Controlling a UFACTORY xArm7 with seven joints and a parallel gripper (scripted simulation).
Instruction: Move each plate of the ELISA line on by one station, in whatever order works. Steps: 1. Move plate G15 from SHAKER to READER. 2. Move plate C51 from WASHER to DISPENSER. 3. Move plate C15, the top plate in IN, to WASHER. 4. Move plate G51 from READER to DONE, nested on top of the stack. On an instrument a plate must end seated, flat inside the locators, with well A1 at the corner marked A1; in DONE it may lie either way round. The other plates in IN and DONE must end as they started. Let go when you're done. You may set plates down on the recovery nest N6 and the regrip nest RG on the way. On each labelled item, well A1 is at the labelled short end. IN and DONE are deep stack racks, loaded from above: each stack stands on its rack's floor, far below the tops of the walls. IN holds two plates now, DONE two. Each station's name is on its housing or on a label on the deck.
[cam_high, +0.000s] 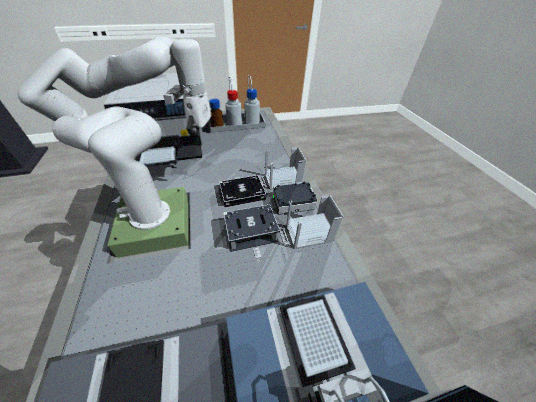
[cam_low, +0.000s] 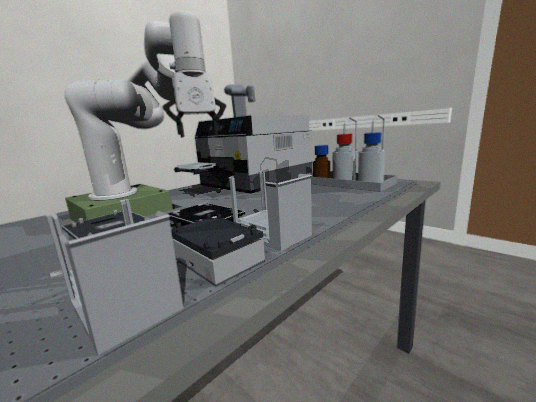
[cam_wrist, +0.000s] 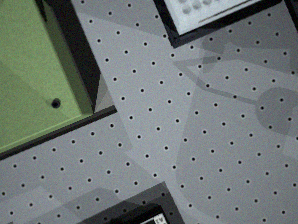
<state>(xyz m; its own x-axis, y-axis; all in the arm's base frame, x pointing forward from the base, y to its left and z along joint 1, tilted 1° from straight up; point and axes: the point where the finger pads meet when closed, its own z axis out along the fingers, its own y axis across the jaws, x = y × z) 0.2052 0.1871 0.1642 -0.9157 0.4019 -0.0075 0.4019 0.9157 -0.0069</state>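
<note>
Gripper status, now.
Gripper: open, fingers spread wide, holding nothing, raised above the deck near the tall instrument.

Room: plain pale grey walls (cam_high: 380, 45) with white skirting board (cam_high: 465, 150). Brown door (cam_high: 272, 50) in white frame. Grey plank floor (cam_low: 400, 365). White wall rail (cam_low: 385, 119) with dark sockets. Grey perforated tabletop (cam_low: 30, 345) on dark square leg (cam_low: 410, 275). Soft, even light; faint shadows on floor.

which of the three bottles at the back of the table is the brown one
The brown bottle is the shortest, with a blue cap, nearest the gripper. The other two are white: one red-capped, one blue-capped.
</note>
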